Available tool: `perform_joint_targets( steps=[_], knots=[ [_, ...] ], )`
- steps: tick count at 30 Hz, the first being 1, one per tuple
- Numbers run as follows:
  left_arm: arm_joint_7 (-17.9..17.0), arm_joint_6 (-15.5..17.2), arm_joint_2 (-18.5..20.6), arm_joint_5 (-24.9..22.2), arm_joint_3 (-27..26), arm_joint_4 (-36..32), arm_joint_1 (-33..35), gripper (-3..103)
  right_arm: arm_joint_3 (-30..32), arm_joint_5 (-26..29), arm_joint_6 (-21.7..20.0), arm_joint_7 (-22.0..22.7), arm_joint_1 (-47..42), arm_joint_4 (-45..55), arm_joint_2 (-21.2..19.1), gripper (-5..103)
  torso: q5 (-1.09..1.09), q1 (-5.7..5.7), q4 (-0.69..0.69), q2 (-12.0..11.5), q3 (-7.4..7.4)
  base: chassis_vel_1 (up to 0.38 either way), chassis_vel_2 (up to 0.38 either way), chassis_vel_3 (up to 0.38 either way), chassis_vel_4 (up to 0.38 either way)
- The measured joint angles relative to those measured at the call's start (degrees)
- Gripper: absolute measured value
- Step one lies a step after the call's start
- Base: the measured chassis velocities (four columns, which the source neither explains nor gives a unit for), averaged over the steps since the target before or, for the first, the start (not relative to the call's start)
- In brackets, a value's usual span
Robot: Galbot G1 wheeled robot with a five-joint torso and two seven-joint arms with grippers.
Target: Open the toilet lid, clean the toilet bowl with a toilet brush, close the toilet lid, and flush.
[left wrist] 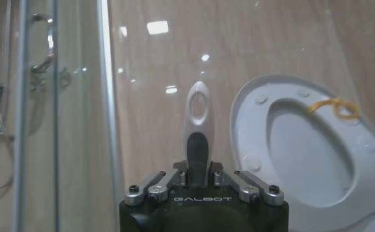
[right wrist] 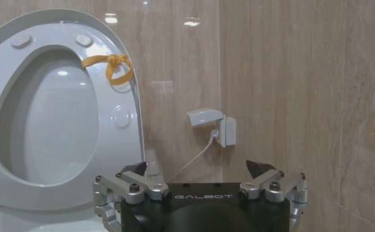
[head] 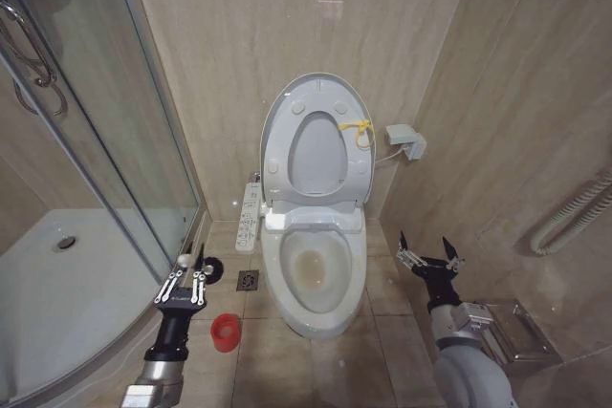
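A tiled bathroom floor [head: 382,279] carries a white toilet bowl [head: 317,279] against the back wall. The toilet lid [head: 316,145] and seat stand raised against the wall, a yellow tie [head: 358,131] at the lid's edge. The left hand [head: 185,279] hovers low near the shower enclosure [head: 86,188], to the bowl's left, clamped on the toilet brush [left wrist: 198,125], handle upright between its fingers. A red cup holder [head: 226,332] sits on the floor between that hand and the bowl. The right hand [head: 429,257] hangs to the bowl's right, spread wide and holding nothing.
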Motion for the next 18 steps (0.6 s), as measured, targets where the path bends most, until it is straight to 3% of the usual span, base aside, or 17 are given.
perform_joint_targets(
  steps=[8, 18],
  knots=[
    [-1.46, -4.00, -2.16, -2.64, -0.89, 8.65, -1.85, 19, 0.00, 0.00, 0.00, 0.00, 0.00, 0.00, 0.00, 100, 0.00, 0.00, 0.00, 0.00, 0.00, 0.000, 0.000, 0.000, 0.000],
    [-0.07, -10.92, -3.46, -7.84, 3.89, 24.87, -9.60, 19, 0.00, 0.00, 0.00, 0.00, 0.00, 0.00, 0.00, 100, 0.00, 0.01, 0.00, 0.00, 0.00, 0.000, 0.000, 0.000, 0.000]
  ],
)
